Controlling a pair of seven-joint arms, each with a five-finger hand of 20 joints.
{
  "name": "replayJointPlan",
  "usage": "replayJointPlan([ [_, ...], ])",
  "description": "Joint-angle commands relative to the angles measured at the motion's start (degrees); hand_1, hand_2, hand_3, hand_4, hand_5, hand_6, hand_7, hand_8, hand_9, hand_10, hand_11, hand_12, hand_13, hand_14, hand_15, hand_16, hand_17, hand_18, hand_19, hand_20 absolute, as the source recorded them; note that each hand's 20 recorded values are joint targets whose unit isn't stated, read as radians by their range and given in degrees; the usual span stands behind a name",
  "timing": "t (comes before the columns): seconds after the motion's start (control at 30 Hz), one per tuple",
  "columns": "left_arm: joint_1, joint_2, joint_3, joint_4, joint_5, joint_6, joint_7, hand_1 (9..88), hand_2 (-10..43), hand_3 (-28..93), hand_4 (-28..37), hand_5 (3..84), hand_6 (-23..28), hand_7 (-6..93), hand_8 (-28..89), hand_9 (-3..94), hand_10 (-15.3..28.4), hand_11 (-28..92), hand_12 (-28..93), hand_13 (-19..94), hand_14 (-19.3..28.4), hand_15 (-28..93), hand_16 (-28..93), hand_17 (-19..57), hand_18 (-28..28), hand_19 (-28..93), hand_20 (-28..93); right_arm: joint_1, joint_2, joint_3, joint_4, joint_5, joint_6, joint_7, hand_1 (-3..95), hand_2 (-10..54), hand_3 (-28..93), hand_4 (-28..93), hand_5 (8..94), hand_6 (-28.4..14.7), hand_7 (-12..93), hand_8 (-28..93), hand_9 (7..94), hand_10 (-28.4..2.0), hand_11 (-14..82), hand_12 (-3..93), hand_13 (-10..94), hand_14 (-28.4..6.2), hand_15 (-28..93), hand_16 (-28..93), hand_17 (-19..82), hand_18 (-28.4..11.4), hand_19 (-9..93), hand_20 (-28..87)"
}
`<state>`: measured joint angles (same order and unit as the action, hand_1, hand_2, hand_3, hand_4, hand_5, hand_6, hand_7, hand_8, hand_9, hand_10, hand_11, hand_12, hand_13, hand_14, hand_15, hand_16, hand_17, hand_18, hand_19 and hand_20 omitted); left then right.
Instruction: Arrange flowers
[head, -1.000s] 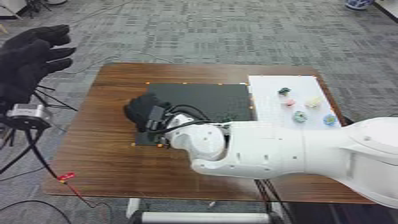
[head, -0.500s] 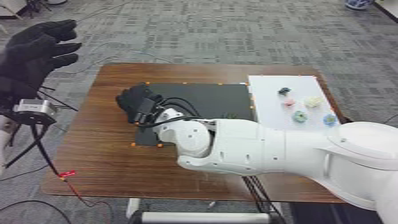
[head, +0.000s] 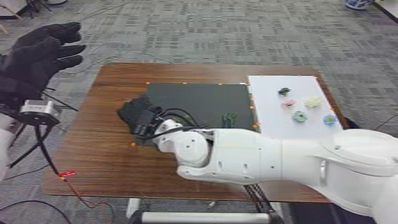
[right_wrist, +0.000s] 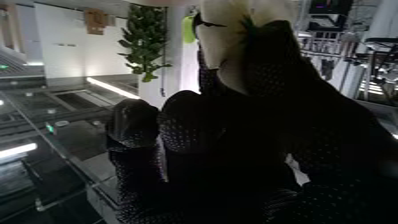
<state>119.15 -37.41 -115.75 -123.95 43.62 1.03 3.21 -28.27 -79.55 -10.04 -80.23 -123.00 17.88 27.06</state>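
While the right hand's (head: 133, 114) fingers pinch a pale flower (right_wrist: 227, 47) at the dark mat's (head: 197, 95) left edge, weak hold on the petals could let it slip, and a low forearm might drag the green stems (head: 229, 120) out of place.

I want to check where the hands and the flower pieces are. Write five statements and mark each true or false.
1. The blue flower is on the white board. True.
2. The right hand is over the white board. False: it is at the black mat's left edge.
3. The right hand pinches a pale thing. True.
4. The left hand rests on the mat. False: it is off the table's left side.
5. Green stems lie on the mat. True.
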Motion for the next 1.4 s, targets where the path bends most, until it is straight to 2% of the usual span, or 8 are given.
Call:
replayJointPlan([
  [0.03, -0.7, 0.06, 0.37, 0.36, -0.29, -0.82, -0.44, 24.0, -6.0, 69, -28.3, 23.9, 2.6, 27.3, -12, 15.8, 10.6, 29, 15, 9, 13.7, 47, -7, -10.1, 20.0, 39, 12, -1.6, -0.4, 1.7, 0.4, -1.8, -3.1, -0.3, 56.8, -9.5, 72, -28, 77.3, 6.8, 37, -4, 90.8, -2.9, 9.3, 41.3, 70, -5.3, 77, 36, 38, -19.3, 89, 55],
  [0.33, 0.1, -0.31, -0.43, 0.15, -0.28, -1.11, -0.43, 24.0, -6.0, 69, -28.3, 23.9, 2.5, 27.3, -12, 15.8, 10.6, 29, 15, 9, 13.7, 46, -7, -10.1, 20.0, 39, 12, -3.0, 0.2, 3.8, 0.3, -3.6, -8.1, 0.1, 56.1, -9.5, 69, -28, 73.0, 6.4, 35, -6, 86.5, -2.8, 7.0, 37.0, 68, -5.6, 77, 36, 37, -19.2, 88, 56],
  [0.67, 0.7, -0.49, -0.96, 0.03, -0.32, -1.05, -0.17, 24.0, -5.9, 69, -28.3, 23.9, 2.5, 27.4, -12, 15.8, 10.6, 29, 15, 9, 13.7, 47, -7, -10.1, 20.0, 39, 12, -2.9, 0.5, 4.1, -0.3, -3.6, -10.1, 0.5, 56.9, -9.5, 63, -28, 69.6, 5.2, 33, -7, 83.3, -2.6, 6.1, 34.3, 66, -5.7, 77, 36, 36, -19.3, 87, 56],
  [0.83, 0.5, -0.59, -0.67, 0.08, -0.30, -0.94, -0.24, 24.1, -5.8, 69, -28.3, 23.9, 2.6, 27.4, -12, 15.8, 10.6, 29, 15, 9, 13.7, 47, -7, -10.1, 20.0, 39, 12, -3.1, 0.5, 4.4, -0.3, -4.1, -11.7, 1.5, 66.6, -9.5, 43, -28, 67.0, 4.3, 31, -6, 80.2, -2.8, 5.9, 32.5, 65, -5.7, 77, 36, 35, -19.3, 87, 57],
  [0.93, 0.8, -0.71, -0.94, -0.02, -0.27, -0.89, -0.28, 24.1, -5.8, 69, -28.3, 23.8, 2.5, 27.4, -12, 15.8, 10.6, 29, 15, 9, 13.7, 46, -7, -10.1, 20.0, 39, 12, -2.8, 0.5, 4.1, -0.2, -3.7, -11.5, 1.7, 67.1, -9.5, 42, -28, 66.5, 4.2, 31, -6, 79.6, -2.8, 5.7, 31.7, 65, -5.8, 77, 36, 35, -19.3, 87, 57],
  [1.2, 1.0, -0.76, -1.03, -0.02, -0.27, -0.86, -0.17, 24.0, -5.8, 69, -28.3, 23.9, 2.6, 27.4, -12, 15.9, 10.6, 29, 15, 9, 13.7, 47, -7, -10.2, 20.0, 39, 12, -2.0, 0.7, 3.1, -0.1, -3.0, -10.0, 2.3, 56.6, -9.5, 56, -28, 65.4, 3.9, 28, -6, 75.5, -3.9, 12.8, 25.3, 65, -6.0, 78, 35, 35, -19.6, 87, 57],
  [1.27, 1.3, -0.98, -1.40, -0.15, -0.26, -1.06, -0.20, 24.0, -5.8, 69, -28.3, 23.9, 2.6, 27.4, -12, 15.9, 10.7, 29, 15, 9, 13.7, 47, -6, -10.2, 20.0, 39, 12, -1.8, 0.8, 2.7, -0.3, -2.8, -9.8, 2.6, 57.1, -9.5, 54, -28, 65.6, 3.9, 28, -6, 75.2, -4.0, 13.7, 24.5, 65, -6.0, 78, 35, 35, -19.6, 87, 57],
  [1.4, 1.1, -0.86, -1.03, -0.05, -0.29, -0.75, -0.26, 24.1, -5.8, 69, -28.3, 24.0, 2.6, 27.4, -12, 15.9, 10.7, 29, 15, 9, 13.8, 46, -7, -10.2, 20.0, 39, 12, -2.0, 0.9, 3.1, -0.3, -2.5, -9.0, 2.5, 58.5, -9.5, 51, -28, 65.5, 3.6, 28, -6, 74.7, -4.3, 14.7, 23.5, 65, -6.0, 78, 35, 34, -19.7, 87, 57],
])
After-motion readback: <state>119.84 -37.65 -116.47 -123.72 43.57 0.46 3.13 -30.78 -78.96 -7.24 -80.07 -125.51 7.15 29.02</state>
